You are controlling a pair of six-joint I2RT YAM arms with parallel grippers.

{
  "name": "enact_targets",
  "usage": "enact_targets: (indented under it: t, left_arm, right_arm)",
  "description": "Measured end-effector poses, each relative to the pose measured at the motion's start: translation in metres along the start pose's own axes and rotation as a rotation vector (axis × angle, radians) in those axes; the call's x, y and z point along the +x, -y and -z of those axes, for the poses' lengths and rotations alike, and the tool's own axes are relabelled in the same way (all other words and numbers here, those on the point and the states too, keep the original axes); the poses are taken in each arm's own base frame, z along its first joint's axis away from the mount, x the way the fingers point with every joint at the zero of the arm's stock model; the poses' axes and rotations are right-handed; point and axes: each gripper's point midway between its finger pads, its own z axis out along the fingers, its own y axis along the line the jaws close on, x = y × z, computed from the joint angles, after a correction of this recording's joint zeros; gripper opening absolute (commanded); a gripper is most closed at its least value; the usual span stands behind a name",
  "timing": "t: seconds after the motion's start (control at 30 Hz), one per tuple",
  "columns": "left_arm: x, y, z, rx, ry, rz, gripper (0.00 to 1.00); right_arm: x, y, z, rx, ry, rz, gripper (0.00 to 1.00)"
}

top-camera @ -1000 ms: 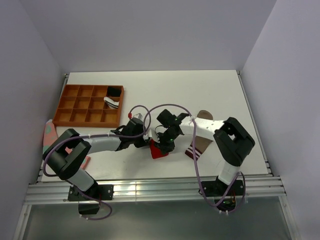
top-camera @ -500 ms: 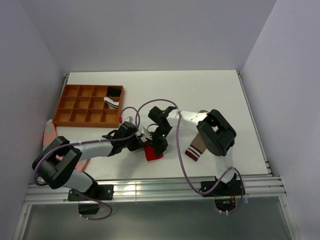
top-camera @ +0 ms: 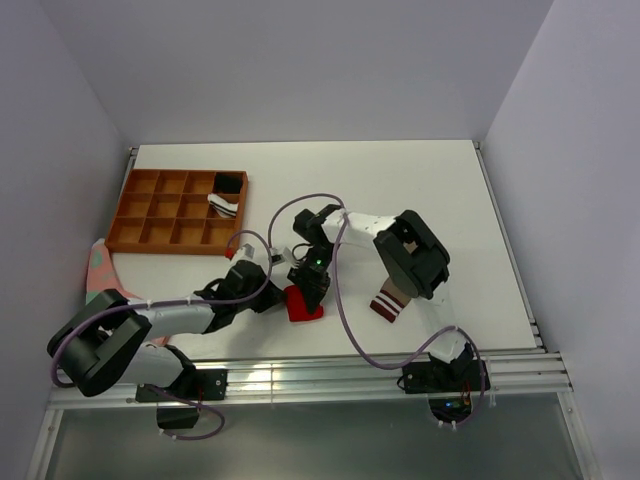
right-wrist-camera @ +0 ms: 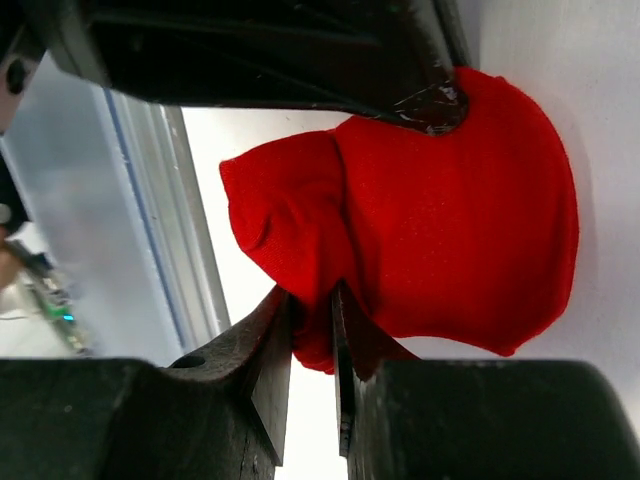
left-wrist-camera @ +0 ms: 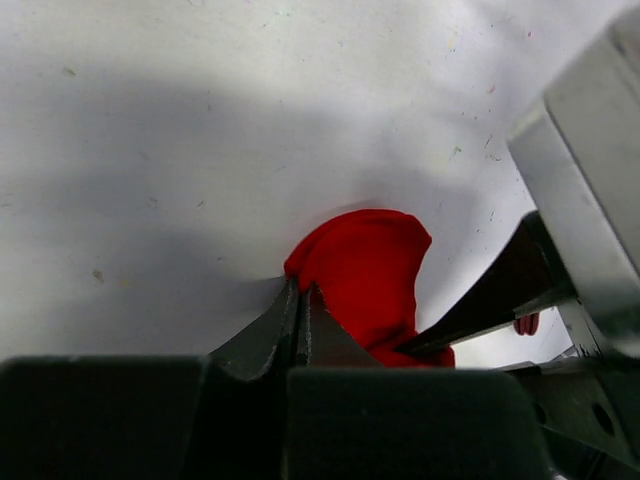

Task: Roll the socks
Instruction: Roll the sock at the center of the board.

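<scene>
My right gripper (right-wrist-camera: 312, 335) is drawn in narrow and pinches a fold of the red sock (right-wrist-camera: 450, 220). In the right wrist view the red cloth is squeezed between my two fingers, just beside the sock's bunched end. My left gripper (left-wrist-camera: 300, 305) is closed, finger against finger, with its tips at the edge of the same sock. I cannot tell whether any cloth is caught between them. From my right wrist I see one dark left fingertip pressing on the sock's rounded top.

The red sock is folded into a compact lump on the white table (top-camera: 400, 190), near the front edge, between my two grippers. From above, my left arm reaches in low from the left, and my right arm bends back across the table to meet it over the sock.

The tan sock (top-camera: 392, 297) lies to the right of the red one, apart from it and partly under my right arm. Its maroon-and-white striped cuff points toward the near edge.

A brown compartment tray (top-camera: 170, 247) sits at the table's far left, well apart from both socks. Two compartments at its right end hold bundles, one black and one white with dark stripes.
</scene>
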Motion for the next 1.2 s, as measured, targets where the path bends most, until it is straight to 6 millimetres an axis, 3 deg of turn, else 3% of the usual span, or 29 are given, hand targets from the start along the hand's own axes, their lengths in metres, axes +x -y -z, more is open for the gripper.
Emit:
enact_targets:
  t: [0.47,0.7,0.83,1.2]
  left_arm:
    - [0.000,-0.001,0.002,0.005,0.011,-0.010,0.03]
    - [0.000,-0.004,0.007,0.002,0.024,-0.038,0.15]
    - [-0.007,-0.005,0.011,-0.007,0.062,-0.064,0.27]
    - [-0.016,0.009,0.028,0.040,0.113,-0.166,0.32]
  right_arm:
    - [-0.002,-0.002,-0.004,-0.048,-0.031,-0.122,0.08]
    - [-0.002,-0.002,-0.005,-0.060,-0.037,-0.153,0.08]
    - [0.000,-0.003,-0.006,-0.064,-0.046,-0.178,0.07]
    - [0.008,-0.007,-0.008,-0.081,-0.081,-0.244,0.07]
